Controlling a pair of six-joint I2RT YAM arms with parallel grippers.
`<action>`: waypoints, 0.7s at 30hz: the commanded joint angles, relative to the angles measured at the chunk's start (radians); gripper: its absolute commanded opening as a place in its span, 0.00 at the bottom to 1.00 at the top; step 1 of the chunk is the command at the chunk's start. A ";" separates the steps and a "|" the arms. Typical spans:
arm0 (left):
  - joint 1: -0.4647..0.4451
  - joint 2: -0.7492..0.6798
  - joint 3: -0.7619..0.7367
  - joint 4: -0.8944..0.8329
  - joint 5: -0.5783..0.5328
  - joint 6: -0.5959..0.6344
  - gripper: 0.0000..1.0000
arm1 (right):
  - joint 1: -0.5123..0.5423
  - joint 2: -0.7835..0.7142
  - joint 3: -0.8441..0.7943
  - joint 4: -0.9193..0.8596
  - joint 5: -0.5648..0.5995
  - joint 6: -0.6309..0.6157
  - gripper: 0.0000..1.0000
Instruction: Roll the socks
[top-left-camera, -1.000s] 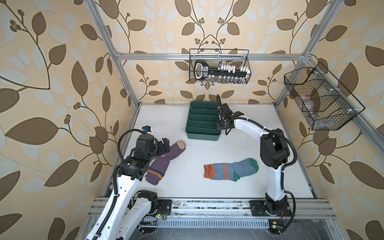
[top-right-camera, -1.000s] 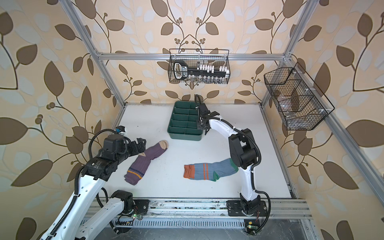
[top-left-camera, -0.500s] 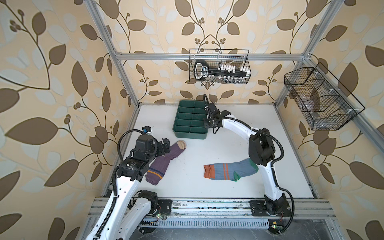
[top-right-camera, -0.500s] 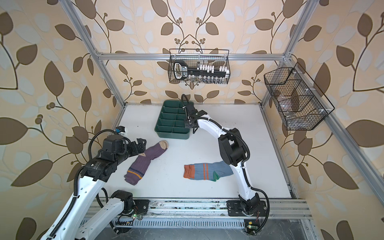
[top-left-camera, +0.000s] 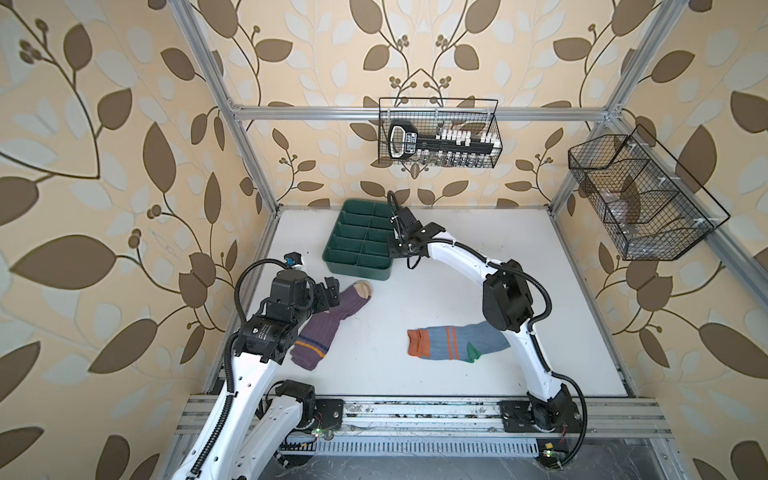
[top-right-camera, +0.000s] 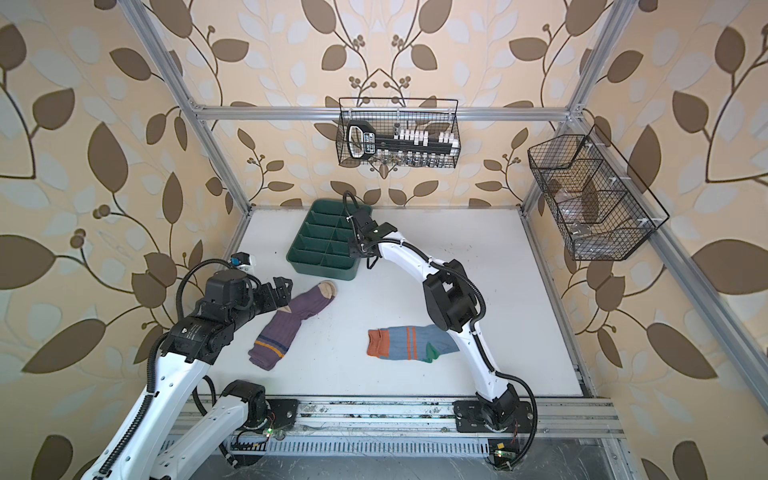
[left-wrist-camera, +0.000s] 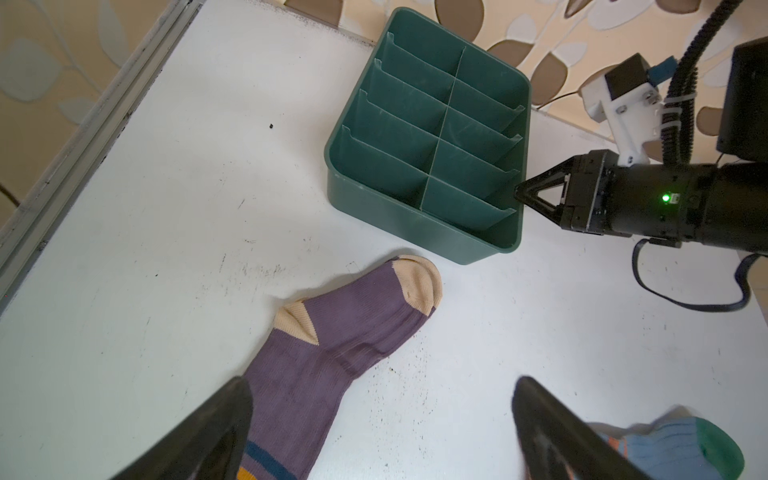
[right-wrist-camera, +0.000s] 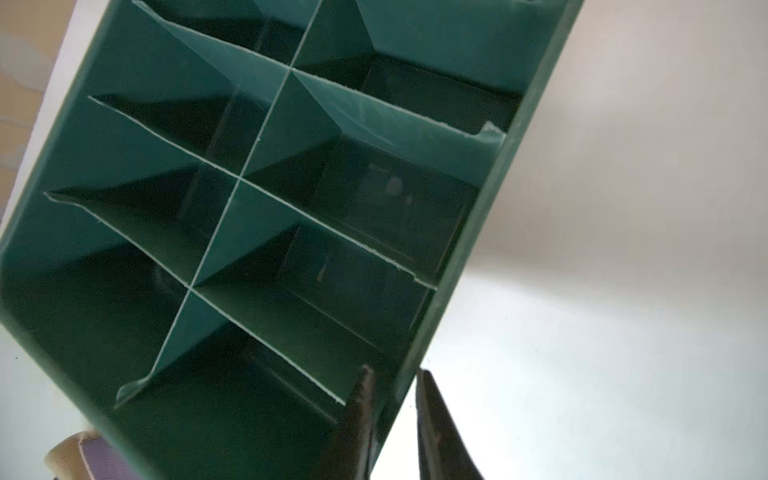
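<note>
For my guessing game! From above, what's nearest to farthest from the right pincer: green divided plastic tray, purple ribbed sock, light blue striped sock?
1. Green divided plastic tray, at the right pincer.
2. Purple ribbed sock, left side.
3. Light blue striped sock, near front.

Purple sock (top-left-camera: 328, 320), beige toe: flat, unrolled, diagonal by the left edge of the table (top-left-camera: 540, 257), toe toward far edge. Light blue sock (top-left-camera: 453, 343), orange cuff: flat, unrolled, along the near edge.

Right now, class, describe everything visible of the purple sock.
The purple sock lies flat on the white table, bent at the heel. Ribbed knit; beige toe and heel, navy and orange stripes near the cuff. Its toe lies near the green tray. The open left hand hangs over its leg; not touching it.
</note>
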 joint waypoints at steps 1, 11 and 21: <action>-0.008 -0.008 0.003 0.000 0.004 0.013 0.99 | 0.005 0.011 0.064 -0.018 -0.018 -0.019 0.27; -0.008 0.004 0.000 0.014 0.060 0.024 0.99 | -0.046 -0.405 -0.316 0.031 0.042 -0.046 0.83; -0.068 0.027 -0.026 0.075 0.222 0.060 0.99 | -0.258 -1.160 -1.302 0.275 -0.006 0.203 0.91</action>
